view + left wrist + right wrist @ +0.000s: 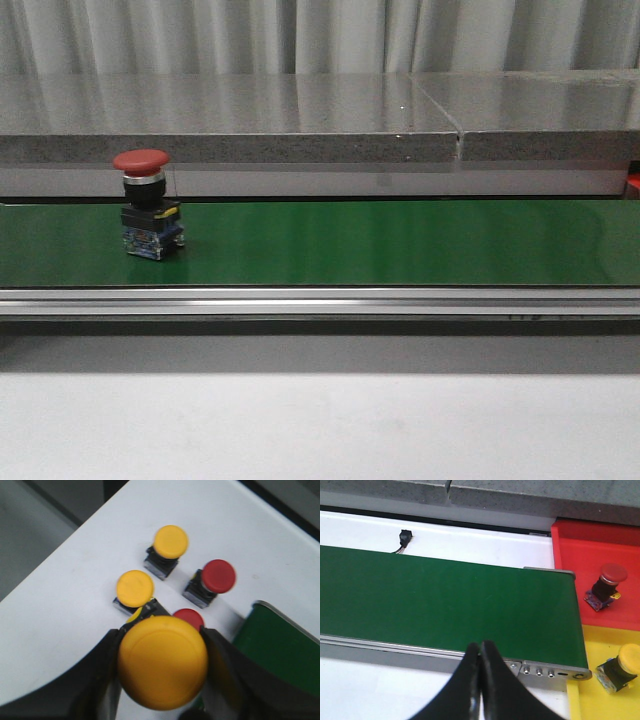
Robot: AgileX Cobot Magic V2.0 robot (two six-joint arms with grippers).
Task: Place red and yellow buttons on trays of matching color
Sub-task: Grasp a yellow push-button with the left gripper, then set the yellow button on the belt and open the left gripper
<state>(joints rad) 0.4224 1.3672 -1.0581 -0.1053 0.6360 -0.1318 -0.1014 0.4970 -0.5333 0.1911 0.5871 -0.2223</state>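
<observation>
A large yellow button (163, 661) is clamped between the dark fingers of the left gripper (163, 680), above a white table (75, 600). Below it on the table stand two more yellow buttons (171, 542) (134, 588) and two red buttons (218, 576) (188, 616), near the end of a green conveyor belt (272, 640). Another red button (141, 162) stands upright on the belt near its left end. The right gripper (480, 680) has its fingers pressed together, holding nothing, over the belt's near edge. Past the belt's right end, a red tray (580, 555) holds a red button (612, 573) and a yellow tray (605, 705) holds a yellow button (630, 659)
</observation>
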